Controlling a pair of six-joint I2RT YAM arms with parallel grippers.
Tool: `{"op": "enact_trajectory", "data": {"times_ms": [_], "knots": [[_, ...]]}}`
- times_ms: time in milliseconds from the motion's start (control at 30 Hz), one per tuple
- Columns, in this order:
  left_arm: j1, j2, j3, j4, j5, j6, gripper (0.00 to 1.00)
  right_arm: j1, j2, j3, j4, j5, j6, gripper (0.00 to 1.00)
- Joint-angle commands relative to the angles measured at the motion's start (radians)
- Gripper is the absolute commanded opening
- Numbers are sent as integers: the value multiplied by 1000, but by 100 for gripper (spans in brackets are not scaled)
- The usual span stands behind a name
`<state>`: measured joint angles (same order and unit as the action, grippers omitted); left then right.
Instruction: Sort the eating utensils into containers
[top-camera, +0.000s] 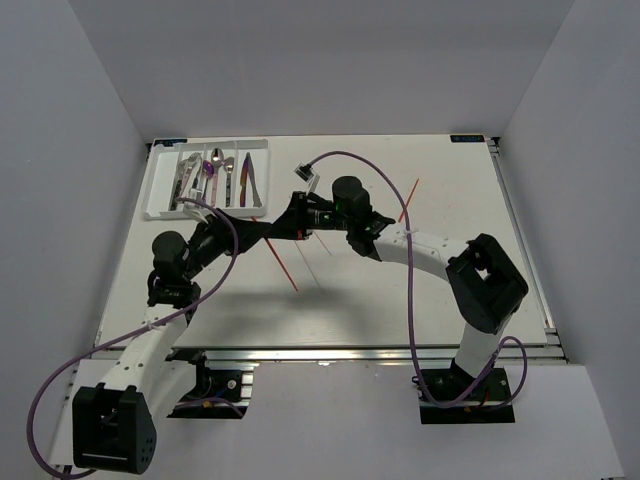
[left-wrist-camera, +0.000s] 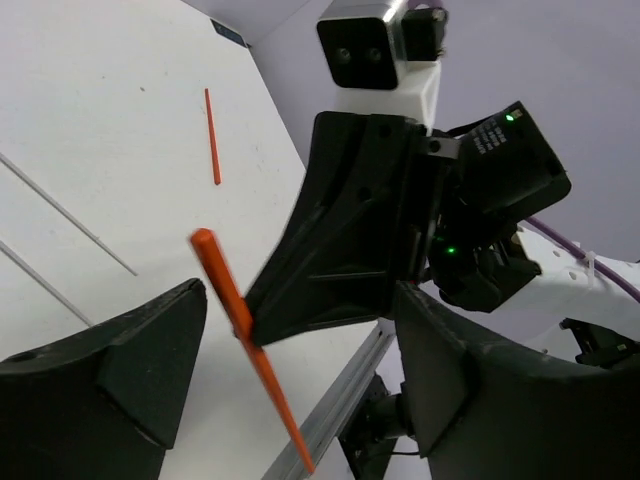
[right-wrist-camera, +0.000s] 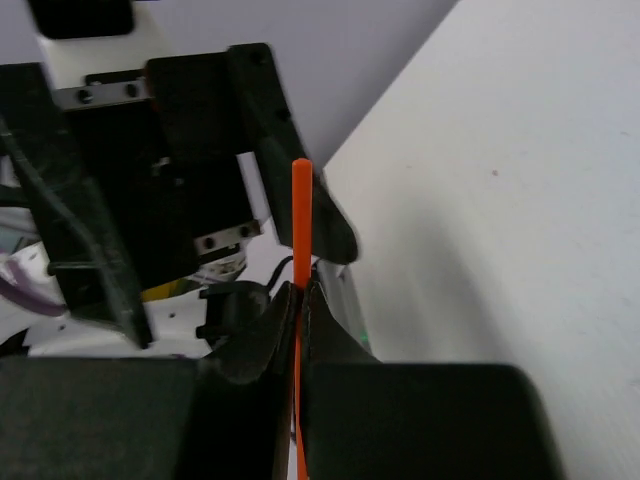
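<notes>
Chopstick (right-wrist-camera: 300, 225), red, sits pinched in the pressed-together right end effector (right-wrist-camera: 300, 300), held above the middle of the surface (top-camera: 400, 290). The left end effector (left-wrist-camera: 300, 310) faces it, spread wide on either side. The white cutlery tray (top-camera: 163, 185) holding utensils (top-camera: 215, 175) lies far left.

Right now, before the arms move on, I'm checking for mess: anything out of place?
Nothing spilled or damaged. A loose red chopstick lies on the table, far from the white tray. The held red chopstick sticks out tilted from the shut right gripper.
</notes>
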<state>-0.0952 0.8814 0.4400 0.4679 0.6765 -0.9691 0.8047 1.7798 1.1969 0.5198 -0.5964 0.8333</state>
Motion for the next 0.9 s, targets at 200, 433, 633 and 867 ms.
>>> {"op": "enact_trajectory", "data": {"times_ms": [200, 433, 633, 867], "knots": [[-11, 4, 45, -9, -26, 41, 77, 2, -60, -25, 155, -102, 75, 0], [-11, 8, 66, 44, -20, 12, 36, 2, -45, -31, 194, -134, 96, 0], [-15, 48, 86, 48, -11, 23, 0, -1, -40, -23, 213, -152, 102, 0], [-17, 221, 494, -729, -594, 518, 0, -208, -170, -306, 237, -44, 124, 89]]}}
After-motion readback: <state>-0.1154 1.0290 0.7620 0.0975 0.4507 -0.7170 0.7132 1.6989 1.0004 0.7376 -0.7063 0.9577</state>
